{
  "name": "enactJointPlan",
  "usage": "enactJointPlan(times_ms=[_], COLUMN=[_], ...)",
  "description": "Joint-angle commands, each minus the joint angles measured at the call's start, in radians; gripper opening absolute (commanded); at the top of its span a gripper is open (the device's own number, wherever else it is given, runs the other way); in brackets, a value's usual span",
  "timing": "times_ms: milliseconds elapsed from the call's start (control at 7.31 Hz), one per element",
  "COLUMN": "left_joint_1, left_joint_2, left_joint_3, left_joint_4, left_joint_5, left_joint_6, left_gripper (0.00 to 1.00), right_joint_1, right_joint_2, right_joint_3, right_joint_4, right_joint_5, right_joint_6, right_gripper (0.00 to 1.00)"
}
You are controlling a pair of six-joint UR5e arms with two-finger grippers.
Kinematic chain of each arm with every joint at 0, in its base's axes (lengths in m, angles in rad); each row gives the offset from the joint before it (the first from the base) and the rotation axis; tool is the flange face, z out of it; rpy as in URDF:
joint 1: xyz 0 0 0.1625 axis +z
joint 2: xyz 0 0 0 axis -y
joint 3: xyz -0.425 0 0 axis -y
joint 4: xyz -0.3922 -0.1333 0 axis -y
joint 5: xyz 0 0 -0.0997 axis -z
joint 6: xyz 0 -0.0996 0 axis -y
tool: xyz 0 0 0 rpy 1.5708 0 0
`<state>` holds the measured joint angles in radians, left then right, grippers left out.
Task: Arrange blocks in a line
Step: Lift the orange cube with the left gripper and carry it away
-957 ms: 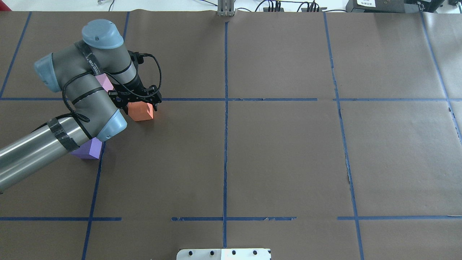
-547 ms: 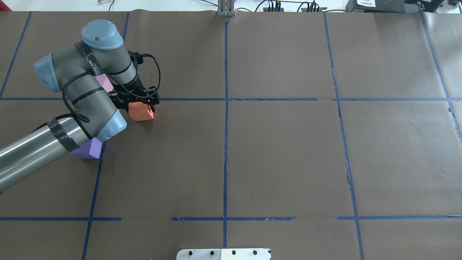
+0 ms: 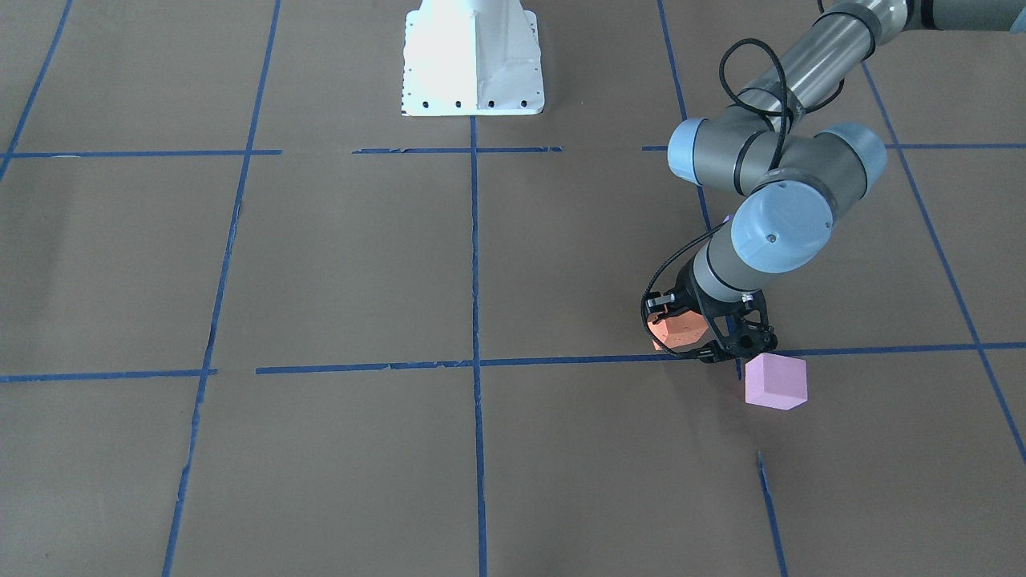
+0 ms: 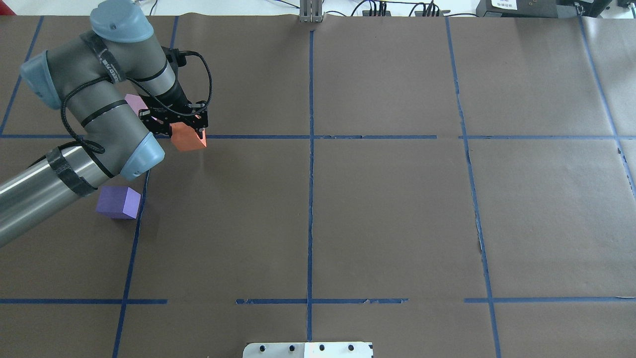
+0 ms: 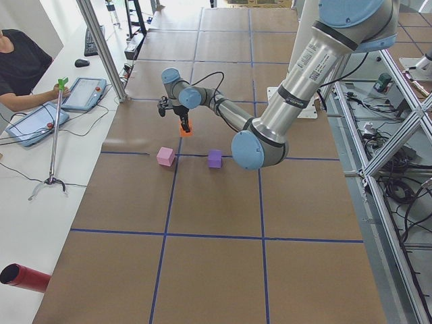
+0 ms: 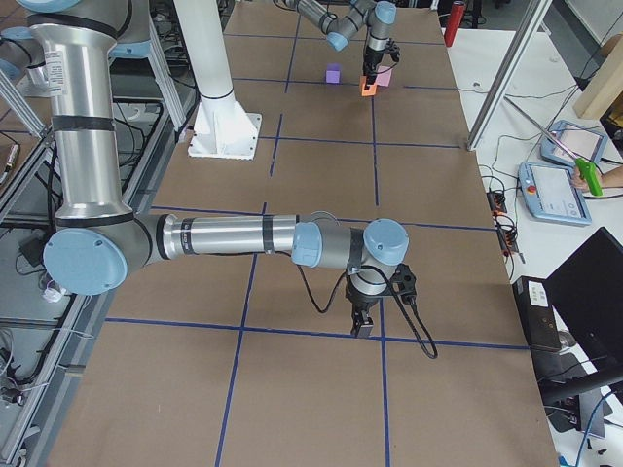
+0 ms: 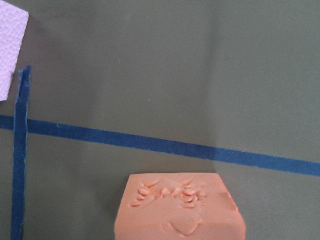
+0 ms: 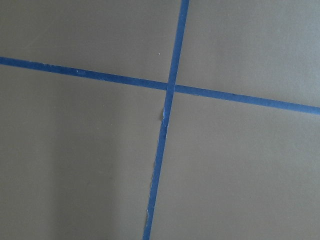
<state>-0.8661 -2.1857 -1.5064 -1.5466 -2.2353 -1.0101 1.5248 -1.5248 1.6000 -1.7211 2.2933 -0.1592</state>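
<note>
Overhead exterior view, read left to right. The violet-blue block (image 4: 118, 202) sits at mid left, just beside a vertical tape line. The pink block (image 4: 133, 103), upper left, is largely covered by the arm. The left gripper (image 4: 187, 130) has its fingers drawn in narrow on the orange block (image 4: 190, 140), which is raised just off the brown paper (image 4: 387, 209) over a horizontal tape line. To place it well, carry the orange block low, keep its faces square to the tape, and set it level with the other two before letting go. The right gripper (image 6: 366, 326) appears only in the exterior right view, so its finger spread cannot be told. The orange block does not touch the paper.
</note>
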Motion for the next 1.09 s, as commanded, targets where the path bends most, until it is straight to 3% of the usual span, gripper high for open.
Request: enactJointPlan(times_ms=[0, 274, 547, 957], left_joint_1=[-0.02, -0.104, -0.23, -0.235], left_joint_2=[0.062, 0.066, 0.134, 0.19], left_joint_3=[-0.267, -0.366, -0.386, -0.316], left_joint_4=[0.205, 0.353, 0.362, 0.321], left_joint_5=[0.0, 0.002, 0.002, -0.003], left_joint_6=[0.036, 0.198, 0.412, 0.511], left_gripper=[0.09, 0.09, 0.09, 0.08], right_joint_1=[0.0, 0.0, 0.0, 0.0], right_joint_2=[0.0, 0.0, 0.0, 0.0], right_joint_3=[0.0, 0.0, 0.0, 0.0], right_joint_4=[0.0, 0.0, 0.0, 0.0], right_joint_5=[0.0, 0.0, 0.0, 0.0], right_joint_6=[0.001, 0.0, 0.0, 0.001], right_gripper=[1.0, 1.0, 1.0, 1.0])
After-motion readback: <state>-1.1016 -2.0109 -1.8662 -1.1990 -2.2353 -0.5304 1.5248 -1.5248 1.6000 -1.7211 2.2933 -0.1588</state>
